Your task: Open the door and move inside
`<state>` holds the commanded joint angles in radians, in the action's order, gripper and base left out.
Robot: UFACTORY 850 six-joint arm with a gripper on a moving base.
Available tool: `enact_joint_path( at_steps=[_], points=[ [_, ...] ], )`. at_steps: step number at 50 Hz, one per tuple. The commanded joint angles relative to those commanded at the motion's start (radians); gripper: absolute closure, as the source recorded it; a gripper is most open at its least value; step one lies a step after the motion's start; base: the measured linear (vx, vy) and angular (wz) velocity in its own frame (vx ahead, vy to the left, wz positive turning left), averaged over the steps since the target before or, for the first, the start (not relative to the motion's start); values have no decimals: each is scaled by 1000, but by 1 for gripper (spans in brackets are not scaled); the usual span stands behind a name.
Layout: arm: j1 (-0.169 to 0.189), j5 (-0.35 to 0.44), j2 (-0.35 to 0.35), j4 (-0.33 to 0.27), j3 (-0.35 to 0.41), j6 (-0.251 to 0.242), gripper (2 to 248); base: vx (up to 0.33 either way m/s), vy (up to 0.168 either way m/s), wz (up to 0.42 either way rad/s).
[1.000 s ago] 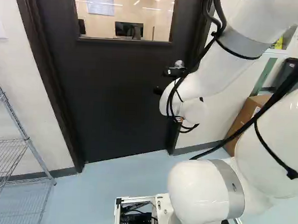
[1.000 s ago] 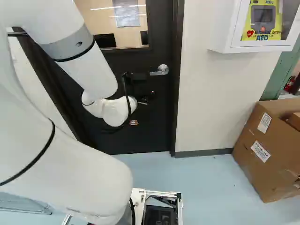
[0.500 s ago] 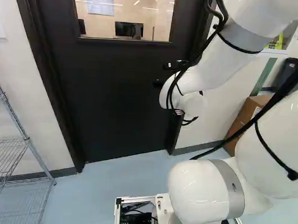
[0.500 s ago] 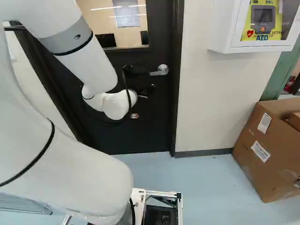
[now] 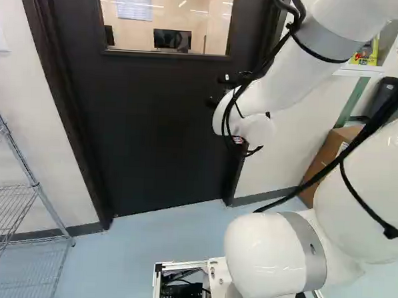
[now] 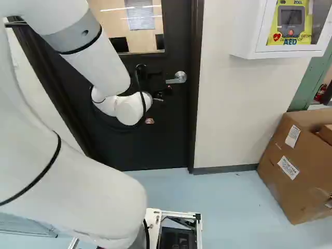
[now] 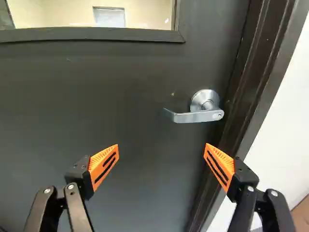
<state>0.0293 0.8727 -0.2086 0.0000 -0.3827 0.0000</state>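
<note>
The dark door [image 5: 154, 120] is closed in its frame, with a window in its upper part. Its silver lever handle [image 6: 177, 78] shows in the right base view, just right of my gripper [image 6: 165, 92]; the arm and gripper cover it in the left base view. In the wrist view my gripper [image 7: 161, 149] stands open, orange pads wide apart, with nothing between them. The handle [image 7: 195, 115] lies ahead of the fingers, closer to the finger by the door frame, its lever pointing towards the window side's middle. Neither finger is seen touching it.
The door frame [image 7: 253, 77] and a pale wall [image 6: 238, 114] adjoin the handle side. A white AED cabinet [image 6: 249, 36] hangs there, above cardboard boxes [image 6: 295, 171]. A wire shelf [image 5: 30, 180] stands at the left of the left base view.
My gripper and wrist have risen a little against the door in both base views. The silver handle, visible earlier in the left base view, is now covered there. Base and door have not moved.
</note>
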Motion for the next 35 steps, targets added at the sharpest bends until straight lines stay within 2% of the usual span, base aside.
enact_joint_path(
  at_steps=[26,35],
  points=[
    [-1,-1,37,0,-93,0,3,0,0,0],
    [-2,-24,56,-7,-130,0,3,0,0,0]
  ],
)
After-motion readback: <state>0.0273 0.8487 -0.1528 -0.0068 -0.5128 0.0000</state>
